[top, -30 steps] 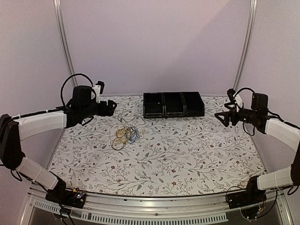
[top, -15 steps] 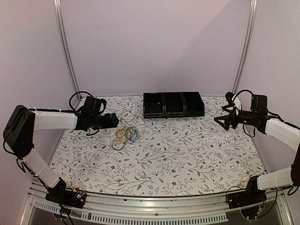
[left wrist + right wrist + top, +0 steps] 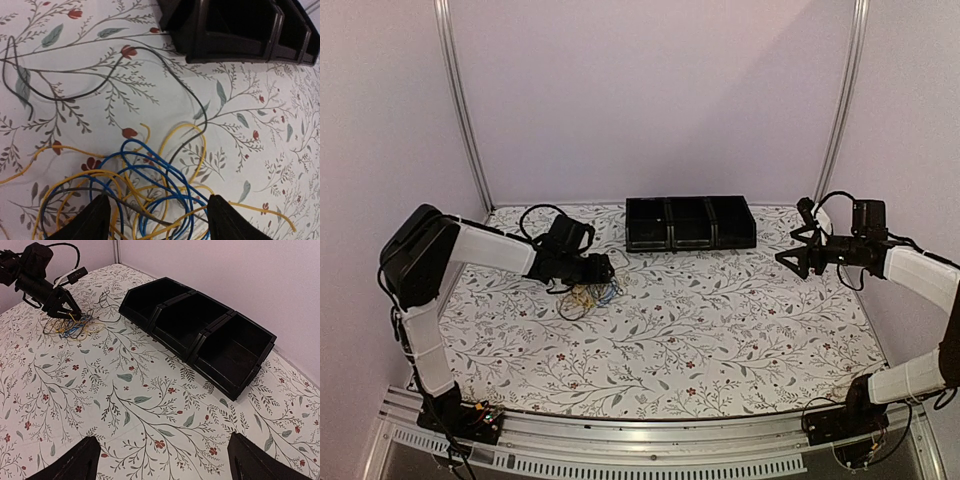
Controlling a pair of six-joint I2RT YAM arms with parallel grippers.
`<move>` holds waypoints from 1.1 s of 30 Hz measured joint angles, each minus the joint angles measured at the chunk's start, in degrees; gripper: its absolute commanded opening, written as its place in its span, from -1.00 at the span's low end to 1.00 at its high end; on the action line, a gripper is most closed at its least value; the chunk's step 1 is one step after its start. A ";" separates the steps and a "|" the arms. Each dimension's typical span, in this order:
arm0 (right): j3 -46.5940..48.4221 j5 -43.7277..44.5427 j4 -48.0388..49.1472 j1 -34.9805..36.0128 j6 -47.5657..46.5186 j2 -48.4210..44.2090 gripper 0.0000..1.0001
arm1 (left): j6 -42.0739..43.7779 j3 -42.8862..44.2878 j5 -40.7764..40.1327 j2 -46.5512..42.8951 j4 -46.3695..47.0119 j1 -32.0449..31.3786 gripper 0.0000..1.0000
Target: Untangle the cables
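My left gripper (image 3: pixel 157 200) stood wide, a finger on either side of the tangled cables (image 3: pixel 150 175). They lay on the flowered tablecloth (image 3: pixel 260 125) right between my fingertips: yellow and blue loops knotted together, with a dark strand trailing ahead toward the black three-compartment bin (image 3: pixel 240 30). Nothing was pinched. My right gripper (image 3: pixel 162 440) hung wide too, empty, with the bin just ahead of it and the cables well beyond, off to its left.

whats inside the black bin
The black bin has three compartments; from the right wrist view no object shows in any. Their front walls cover the near part of each floor, so that strip is unseen.
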 measured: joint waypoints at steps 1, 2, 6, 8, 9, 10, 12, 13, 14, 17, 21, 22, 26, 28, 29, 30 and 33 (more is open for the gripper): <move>0.02 0.02 0.00 0.00 -0.11 0.00 0.84 | 0.09 0.00 0.83 0.24 0.15 -0.98 0.15; 0.04 0.07 0.00 0.00 -0.15 0.00 0.84 | 0.15 -0.02 1.79 0.39 0.46 -1.88 0.03; 0.04 0.22 -0.04 0.02 -0.39 0.09 0.82 | 1.09 -0.92 6.97 0.48 3.39 -5.22 -0.36; 0.07 0.22 -0.11 0.04 -0.59 0.33 0.81 | 1.62 -1.90 9.49 0.46 5.03 -7.04 -0.52; 0.07 0.24 -0.26 0.04 -0.70 0.44 0.80 | 2.08 -2.43 10.71 0.46 5.73 -8.09 -0.57; 0.09 0.22 -0.39 0.04 -0.79 0.55 0.80 | 2.78 -2.97 12.07 0.46 6.38 -9.27 -0.61; 0.09 0.22 -0.61 0.07 -0.96 0.66 0.78 | 3.39 -3.80 14.34 0.37 7.28 -11.37 -0.64; 0.09 0.20 -0.83 0.07 -1.03 0.66 0.76 | 4.02 -4.26 15.80 0.22 7.61 -12.68 -0.64; 0.09 0.15 -0.94 0.07 -1.05 0.66 0.75 | 4.39 -4.55 16.79 -0.07 7.58 -13.66 -0.59; 0.24 -0.22 -1.31 0.07 -1.25 0.83 0.71 | 5.84 -4.92 18.49 -2.40 5.90 -15.69 -0.17; 0.26 -0.57 -1.55 1.33 -1.77 1.03 0.60 | 9.09 -4.22 16.04 -9.94 -0.66 -16.02 -0.04; 0.26 -0.68 -1.55 1.90 -2.05 1.03 0.58 | 10.29 -3.48 14.58 -12.00 -2.73 -16.02 -0.03; 0.26 -1.86 -1.79 4.55 -3.28 1.03 0.32 | 17.20 -0.68 8.96 -20.11 -7.04 -16.02 0.20; 0.26 -3.34 -1.75 6.01 -3.72 1.07 0.13 | 22.05 -1.70 6.71 -25.18 -5.64 -16.02 0.64; 0.26 -4.24 -1.62 6.88 -3.80 1.11 0.09 | 24.22 -3.37 4.83 -28.57 -2.95 -16.02 0.80; 0.33 -5.01 -1.53 8.22 -3.50 1.25 0.09 | 26.27 -4.61 3.43 -30.84 -1.11 -16.02 0.86; 1.97 -5.49 -1.79 13.88 -2.60 2.78 0.11 | 31.23 -8.41 -0.87 -35.06 7.54 -15.89 0.79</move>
